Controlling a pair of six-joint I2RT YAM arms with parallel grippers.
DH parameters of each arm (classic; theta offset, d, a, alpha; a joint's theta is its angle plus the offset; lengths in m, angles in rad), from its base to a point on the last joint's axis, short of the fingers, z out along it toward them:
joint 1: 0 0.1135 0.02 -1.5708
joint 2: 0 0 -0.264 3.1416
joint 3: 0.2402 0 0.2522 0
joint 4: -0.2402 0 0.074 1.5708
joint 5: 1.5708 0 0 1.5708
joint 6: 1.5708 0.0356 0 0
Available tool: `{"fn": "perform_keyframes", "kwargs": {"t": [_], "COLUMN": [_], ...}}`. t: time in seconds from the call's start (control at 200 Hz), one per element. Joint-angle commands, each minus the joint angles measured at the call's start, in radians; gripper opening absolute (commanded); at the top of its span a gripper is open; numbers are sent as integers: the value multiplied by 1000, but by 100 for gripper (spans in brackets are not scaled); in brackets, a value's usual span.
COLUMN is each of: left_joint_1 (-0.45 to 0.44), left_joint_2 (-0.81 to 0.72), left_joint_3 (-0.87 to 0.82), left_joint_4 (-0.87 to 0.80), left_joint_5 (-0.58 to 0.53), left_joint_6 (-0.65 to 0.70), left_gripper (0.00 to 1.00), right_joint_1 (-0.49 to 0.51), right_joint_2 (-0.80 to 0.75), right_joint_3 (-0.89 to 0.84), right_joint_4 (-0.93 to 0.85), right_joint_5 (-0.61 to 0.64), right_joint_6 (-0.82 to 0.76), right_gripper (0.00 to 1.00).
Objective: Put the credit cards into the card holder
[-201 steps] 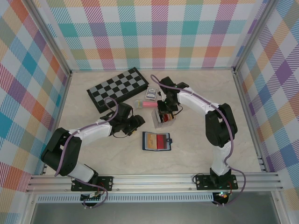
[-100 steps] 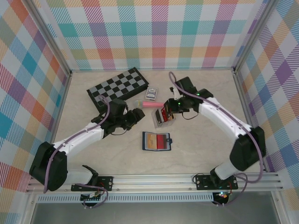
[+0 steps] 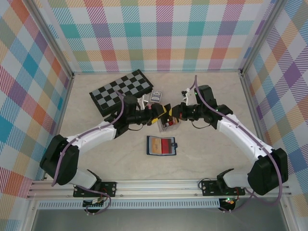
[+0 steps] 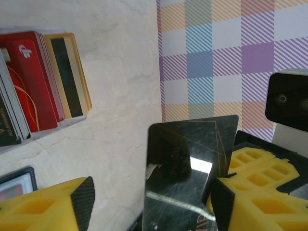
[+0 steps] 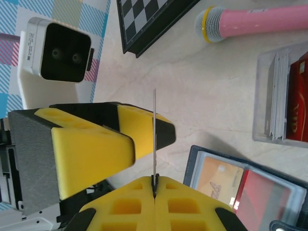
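A black credit card stands upright with my right gripper shut on its lower edge; in the right wrist view it shows edge-on as a thin line. My left gripper is open around it, its yellow fingers beside the card's edges. Both grippers meet above the table, just over a clear box that holds more credit cards, red and yellow-edged. The navy card holder lies open and flat in front, with an orange and a red card in its slots.
A folded chessboard lies at the back left, with a blue pack of playing cards beside it. A pink microphone lies behind the clear box. Metal rails and checked walls close in the table.
The right gripper has lifted a black card out of the clear box. The left gripper has moved right and up to meet it, its fingers now around the card.
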Motion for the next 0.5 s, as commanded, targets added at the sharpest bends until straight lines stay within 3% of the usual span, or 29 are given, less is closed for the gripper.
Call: {"fn": "perform_keyframes", "kwargs": {"t": [0.0, 0.215, 0.365, 0.495], "left_joint_1": [-15, -14, -15, -15], "left_joint_2": [12, -23, -43, -43], "left_joint_3": [20, 6, 2, -4], "left_joint_4": [98, 58, 26, 35], "left_joint_5": [44, 18, 15, 30], "left_joint_6": [-23, 4, 36, 46], "left_gripper": [58, 30, 14, 9], "right_joint_1": [1, 0, -12, -31], "right_joint_2": [-25, -10, 9, 28], "right_joint_3": [-18, -32, -28, -19], "right_joint_4": [78, 54, 52, 79], "right_joint_5": [-65, -32, -83, -180], "right_joint_6": [61, 66, 70, 73], "right_gripper": [2, 4, 8, 16]}}
